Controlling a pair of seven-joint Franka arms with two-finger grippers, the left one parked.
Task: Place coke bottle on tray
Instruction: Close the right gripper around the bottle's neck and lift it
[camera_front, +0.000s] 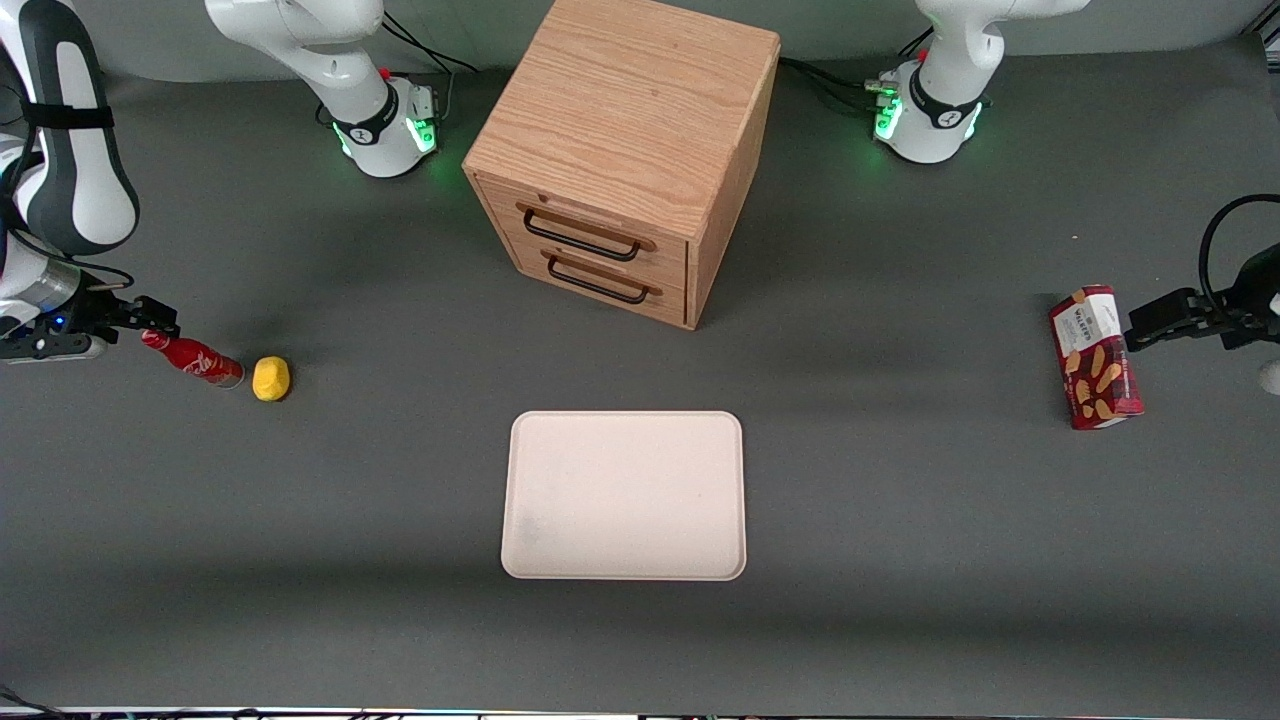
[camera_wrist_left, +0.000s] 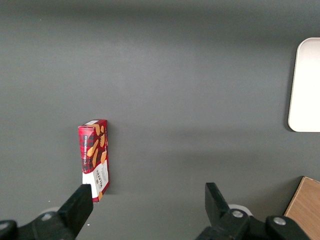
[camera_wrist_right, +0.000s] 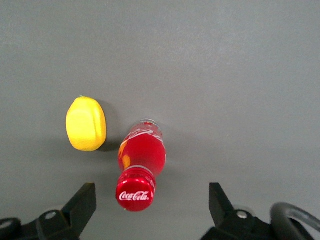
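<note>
- the coke bottle (camera_front: 192, 360) lies on its side on the table beside a yellow lump (camera_front: 271, 379), well apart from the tray (camera_front: 625, 495).
- the gripper (camera_wrist_right: 150, 205) hovers above its cap, fingers spread, holding nothing.
- grasp, carry and placing all remain.

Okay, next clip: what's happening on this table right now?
The right arm's gripper hangs open above the coke bottle, which lies on its side on the table toward the working arm's end, close beside a small yellow lump. The fingers are spread on either side of the cap and hold nothing. The tray, nearer the front camera than the wooden drawer cabinet, has nothing on it. A red snack box lies toward the parked arm's end.
</note>
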